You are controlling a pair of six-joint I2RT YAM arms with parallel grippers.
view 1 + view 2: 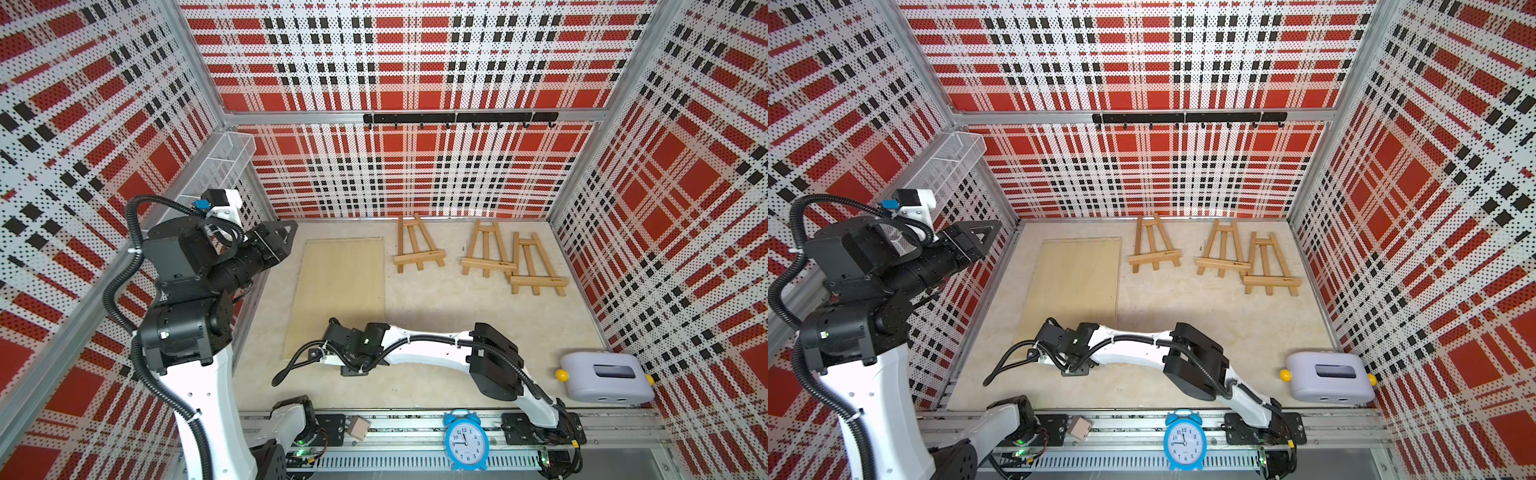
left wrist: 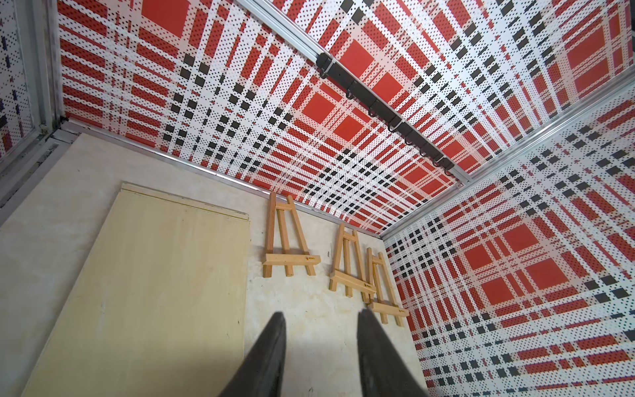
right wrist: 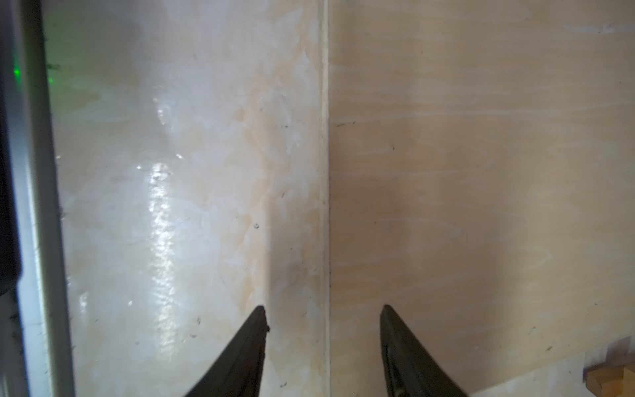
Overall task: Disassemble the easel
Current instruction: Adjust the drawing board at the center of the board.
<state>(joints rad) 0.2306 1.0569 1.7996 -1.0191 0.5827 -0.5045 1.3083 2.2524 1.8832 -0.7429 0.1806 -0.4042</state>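
Observation:
Three small wooden easels lie flat at the back of the table: one (image 1: 419,249) alone, and two more (image 1: 489,254) (image 1: 537,270) overlapping to its right. The left wrist view shows them too, the nearest easel (image 2: 288,247) standing apart. My left gripper (image 1: 293,227) hangs high by the left wall, open and empty (image 2: 321,314), far from them. My right arm's wrist (image 1: 353,340) reaches low across the front. Its gripper (image 3: 323,309) is open, with nothing between the jaws, astride the near edge of a pale wooden board (image 3: 481,172); the top views hide its fingers.
The board (image 1: 340,291) lies flat left of centre. A lilac toaster-like box (image 1: 604,376) sits front right. A blue alarm clock (image 1: 465,442) and a tan cube (image 1: 358,428) stand on the front rail. A wire basket (image 1: 224,162) and a hook rail (image 1: 459,118) hang on the walls.

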